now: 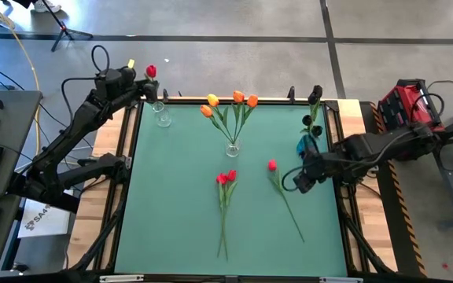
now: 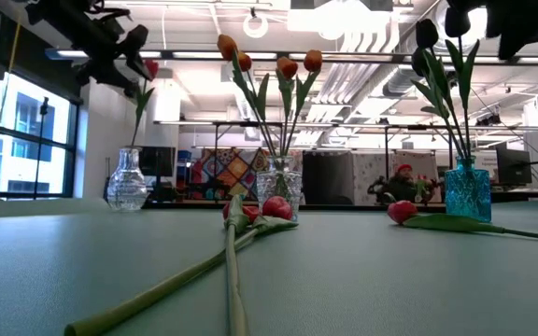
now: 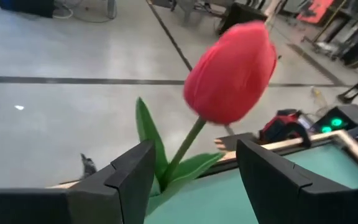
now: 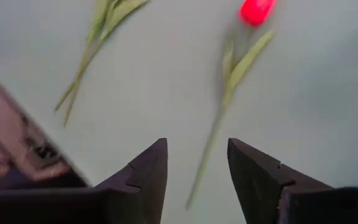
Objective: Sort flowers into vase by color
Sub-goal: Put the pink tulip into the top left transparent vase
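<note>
A red tulip (image 3: 232,71) stands with its stem in the clear vase (image 2: 127,180) at the table's far left corner. My left gripper (image 3: 194,149) is open, and its fingers stand on either side of the stem just below the head. My right gripper (image 4: 197,146) hangs open over the table's right side, above a single red tulip (image 1: 272,166) that lies flat on the green mat. Two more red tulips (image 1: 226,179) lie side by side at the middle. Orange and yellow tulips (image 1: 230,102) stand in the middle clear vase (image 1: 233,147). Dark tulips (image 2: 437,47) stand in the blue vase (image 2: 467,191).
The green mat (image 1: 171,204) is framed by a black rail and a wooden border (image 1: 101,212). The stems of the lying tulips reach toward the near edge (image 1: 222,248). A red case (image 1: 403,106) sits beyond the table's right side. The three vases stand along the far part of the mat.
</note>
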You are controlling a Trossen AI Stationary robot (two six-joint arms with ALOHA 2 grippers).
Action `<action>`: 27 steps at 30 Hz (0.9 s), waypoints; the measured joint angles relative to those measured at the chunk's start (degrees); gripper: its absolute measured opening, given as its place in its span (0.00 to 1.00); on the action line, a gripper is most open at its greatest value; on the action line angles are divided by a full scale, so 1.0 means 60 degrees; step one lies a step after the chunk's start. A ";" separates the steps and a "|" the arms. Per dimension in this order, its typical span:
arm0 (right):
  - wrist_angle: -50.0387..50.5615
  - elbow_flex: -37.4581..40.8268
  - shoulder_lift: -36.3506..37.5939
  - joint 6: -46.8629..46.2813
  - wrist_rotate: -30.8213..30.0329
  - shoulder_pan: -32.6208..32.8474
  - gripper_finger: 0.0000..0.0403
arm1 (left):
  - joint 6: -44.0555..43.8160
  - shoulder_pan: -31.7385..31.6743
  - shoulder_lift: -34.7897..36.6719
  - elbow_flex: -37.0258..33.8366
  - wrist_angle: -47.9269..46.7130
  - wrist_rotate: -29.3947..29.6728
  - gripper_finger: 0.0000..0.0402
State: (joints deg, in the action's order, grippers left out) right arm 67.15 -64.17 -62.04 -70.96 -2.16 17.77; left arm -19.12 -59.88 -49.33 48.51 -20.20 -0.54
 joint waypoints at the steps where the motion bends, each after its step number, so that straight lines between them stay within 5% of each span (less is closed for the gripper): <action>1: -0.0154 0.0115 -0.0079 -0.0122 0.0146 0.0160 0.41 | -0.0018 0.0000 0.0029 0.0072 -0.0082 -0.0076 0.53; 7: -0.1633 0.1736 -0.0607 -0.1018 -0.0022 0.0939 0.43 | 0.0859 0.0100 0.0375 0.0800 -0.0473 -0.0080 0.53; 13: -0.4198 0.3220 -0.0810 -0.1631 -0.1247 0.1110 0.40 | 0.1379 0.0171 0.0859 0.1507 -0.0880 0.0138 0.53; 21: -0.4879 0.4425 -0.1052 -0.1056 -0.2665 0.1102 0.39 | 0.0928 0.0286 0.1122 0.1921 -0.1173 -0.0543 0.53; 27: -0.7448 0.5567 -0.1105 -0.1305 -0.2477 0.1188 0.39 | 0.0764 0.1168 0.1279 0.1921 -0.2072 -0.0809 0.50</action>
State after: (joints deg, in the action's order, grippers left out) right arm 22.46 -30.77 -68.67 -78.79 -17.01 24.90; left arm -14.54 -52.87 -41.66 60.03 -32.63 -5.39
